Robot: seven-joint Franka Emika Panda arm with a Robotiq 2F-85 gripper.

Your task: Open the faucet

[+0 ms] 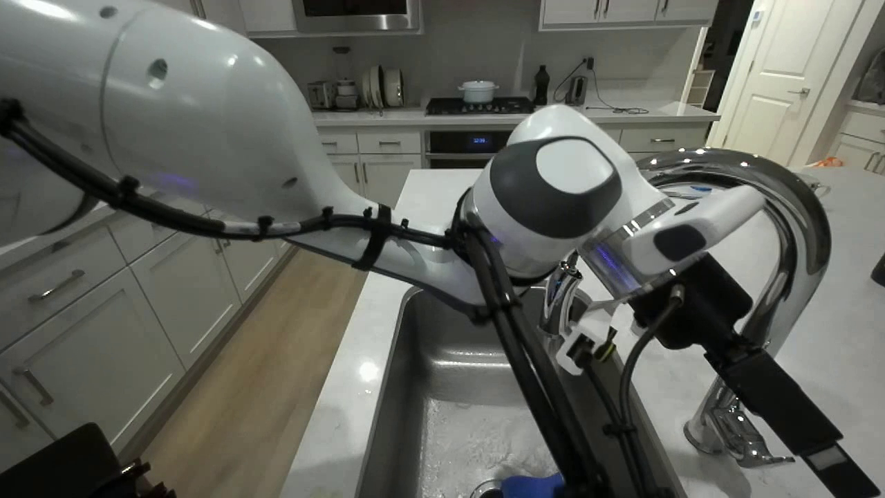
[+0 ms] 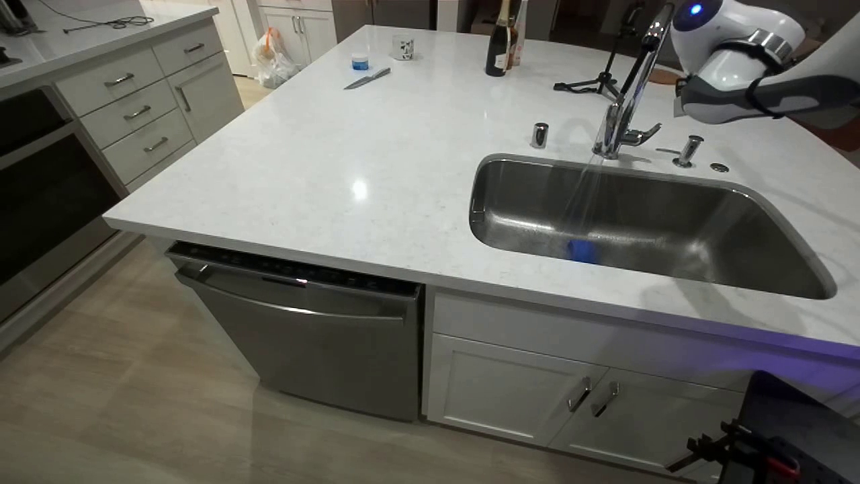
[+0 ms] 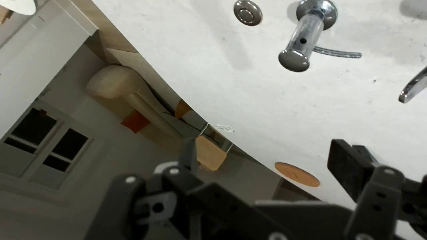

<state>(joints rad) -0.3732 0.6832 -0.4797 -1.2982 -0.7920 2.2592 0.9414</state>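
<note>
The chrome gooseneck faucet (image 1: 809,235) stands behind the sink; it also shows in an exterior view (image 2: 615,124). Thin streams of water fall from it into the sink. Its side lever (image 2: 641,136) points away from the base; the lever tip (image 3: 413,86) shows at the right edge of the wrist view. My gripper (image 3: 268,160) is open and empty, its fingers wide apart. In an exterior view the gripper (image 1: 840,460) is beside the faucet, tilted down, its tip appearing close to the lever. In an exterior view the arm mostly hides the gripper.
The steel sink (image 2: 645,171) holds a blue object (image 2: 581,251). A soap dispenser (image 3: 302,40), a round button (image 3: 247,12) and a short chrome cylinder (image 2: 539,134) stand near the faucet. Behind are a black tripod (image 2: 598,84), a bottle (image 2: 498,50) and a knife (image 2: 368,78).
</note>
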